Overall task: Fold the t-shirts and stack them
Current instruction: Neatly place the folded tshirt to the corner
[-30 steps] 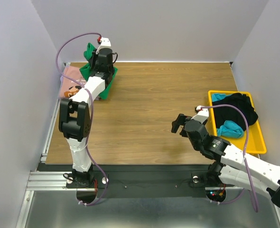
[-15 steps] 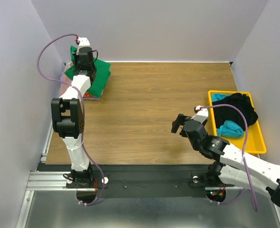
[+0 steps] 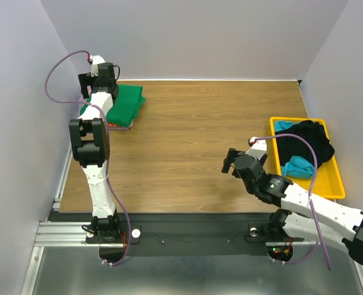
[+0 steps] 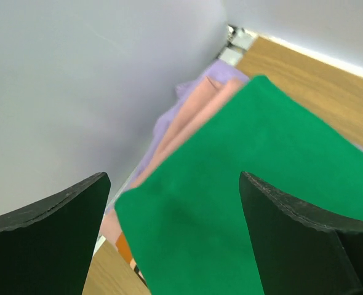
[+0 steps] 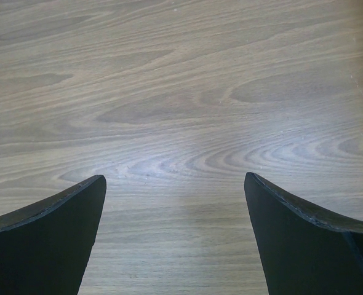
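Observation:
A folded bright green t-shirt (image 3: 123, 103) lies flat on top of a stack in the far left corner. In the left wrist view the green t-shirt (image 4: 267, 184) covers a dusty pink t-shirt (image 4: 197, 117), of which only an edge shows. My left gripper (image 3: 90, 86) hangs over the stack's left end, close to the side wall. It is open, and the left gripper (image 4: 172, 203) has only green cloth below the gap between its fingers. My right gripper (image 3: 231, 161) stands open low over bare wood right of the table's middle; the right gripper (image 5: 172, 203) holds nothing.
A lavender cloth (image 4: 191, 92) shows at the bottom of the stack. A yellow tray (image 3: 338, 178) at the right edge holds black and teal clothes. The side wall (image 4: 77, 80) stands right beside the left gripper, and the back wall runs just behind the stack.
My left gripper carried the green t-shirt leftward, the shirt came to lie flat on the stack, and the jaws went from shut to open. The right arm barely moved.

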### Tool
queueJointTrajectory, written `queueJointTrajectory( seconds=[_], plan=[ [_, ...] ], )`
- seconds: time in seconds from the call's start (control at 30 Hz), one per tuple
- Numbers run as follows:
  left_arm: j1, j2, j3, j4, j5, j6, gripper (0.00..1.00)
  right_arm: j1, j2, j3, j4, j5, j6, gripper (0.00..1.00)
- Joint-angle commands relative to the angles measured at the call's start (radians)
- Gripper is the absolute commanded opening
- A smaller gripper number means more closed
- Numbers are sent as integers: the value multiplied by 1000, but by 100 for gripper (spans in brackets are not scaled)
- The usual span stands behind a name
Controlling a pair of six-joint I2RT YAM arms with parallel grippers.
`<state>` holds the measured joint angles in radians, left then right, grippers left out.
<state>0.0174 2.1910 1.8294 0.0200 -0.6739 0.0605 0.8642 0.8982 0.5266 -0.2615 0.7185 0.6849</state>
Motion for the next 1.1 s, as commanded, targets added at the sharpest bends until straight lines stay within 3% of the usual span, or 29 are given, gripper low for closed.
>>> queueJointTrajectory(
  seconds=[0.0,0.17,0.27,0.37,0.43,0.57,0.63,0.67,0.77,1.07],
  plan=[
    [24,-102,68,-18,-50,-109,98,-1,-5,38,7,41,-5,100],
    [24,-195,103,-133,-9,-209,98,-1,-31,39,7,21,-1,100],
    [23,-270,101,-230,109,-329,98,-1,-39,41,5,13,7,100],
    [3,-362,12,-265,220,-442,99,-2,-39,42,4,1,16,100],
    [-16,-483,-161,-241,256,-519,98,-2,-36,46,2,-1,21,100],
    [-161,-709,-454,-149,289,-567,99,-1,-36,53,-1,-22,24,100],
    [-236,-767,-609,-149,193,-591,98,-1,-32,47,-1,-16,50,100],
    [-325,-821,-715,-138,168,-612,98,-1,-31,41,-1,-19,56,100],
    [-446,-925,-881,-124,174,-684,99,-1,-22,35,-1,-33,73,100],
    [-760,-1259,-1163,-112,163,-870,98,-1,-30,-17,-1,-88,180,100]
  ],
)
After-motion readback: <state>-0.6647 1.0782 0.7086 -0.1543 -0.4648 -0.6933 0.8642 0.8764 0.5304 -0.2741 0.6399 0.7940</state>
